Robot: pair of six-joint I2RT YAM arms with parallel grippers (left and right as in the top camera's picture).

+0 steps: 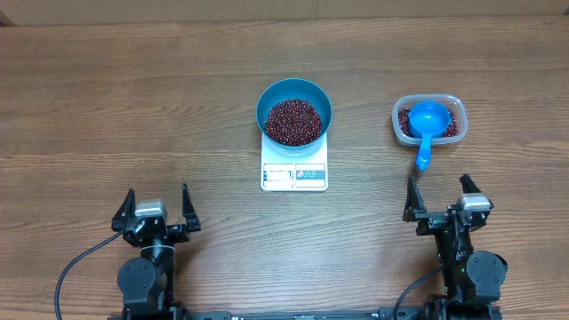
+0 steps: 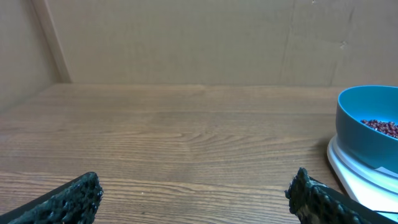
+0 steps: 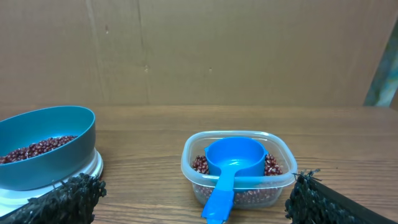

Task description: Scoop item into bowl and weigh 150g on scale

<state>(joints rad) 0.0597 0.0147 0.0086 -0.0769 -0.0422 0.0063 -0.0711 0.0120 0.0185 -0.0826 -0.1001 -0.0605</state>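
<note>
Sitting on the scale [image 1: 294, 173], the bowl [image 1: 325, 100] was partly filled with the beans [image 1: 293, 122] — a dark red-brown heap covering its bottom. To the right of the scale, well apart from it, a clear tub [image 1: 455, 105] was seen with more beans inside and a blue scoop [image 1: 428, 120] laid on them, its handle jutting over the near rim. Nearer than the scale and to its left, the left gripper [image 1: 157, 192] was held with jaws spread wide, nothing between them — the right gripper [image 1: 437, 180], to the scale's right, was likewise released and empty.
</note>
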